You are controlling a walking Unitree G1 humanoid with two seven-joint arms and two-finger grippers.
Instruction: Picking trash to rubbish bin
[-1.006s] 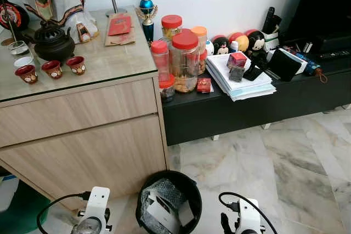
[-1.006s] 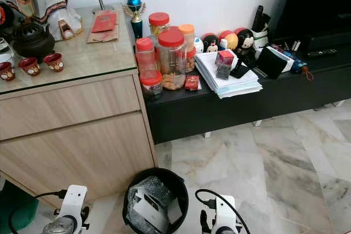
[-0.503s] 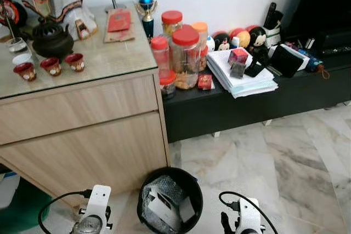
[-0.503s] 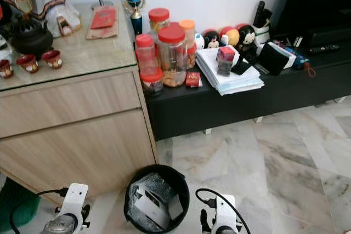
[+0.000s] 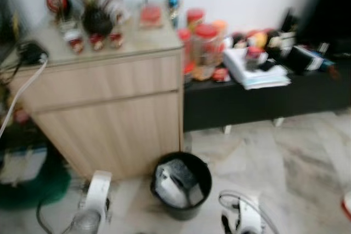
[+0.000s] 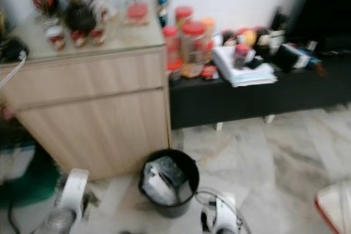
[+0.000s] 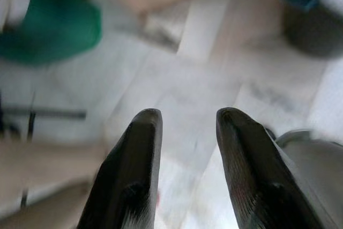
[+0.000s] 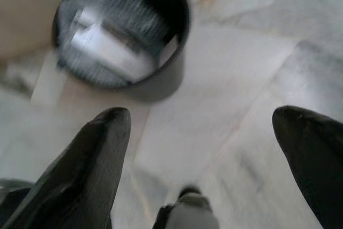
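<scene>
A black rubbish bin (image 5: 184, 207) stands on the marble floor in front of the wooden cabinet, holding white paper and crumpled clear wrap (image 5: 174, 182). The same bin (image 8: 161, 81) lies ahead of my right gripper (image 8: 203, 113), which hangs low over the floor with its fingers wide open and nothing between them. My left gripper (image 7: 187, 113) hangs over bare floor tiles, open and not holding anything. Both wrists, the left arm (image 5: 97, 201) and the right arm (image 5: 244, 220), flank the bin at the bottom of the blurred head views.
A light wooden cabinet (image 5: 109, 108) with ornaments on top stands behind the bin. A low black bench (image 5: 263, 105) to its right carries jars and a paper stack. A green object (image 5: 38, 184) lies on the floor at the left, and a red-edged white object (image 6: 334, 206) at the right.
The whole picture has shifted and blurred, so the camera has moved back and turned left. More floor and the cabinet's left side show now. Both arms still hang beside the bin.
</scene>
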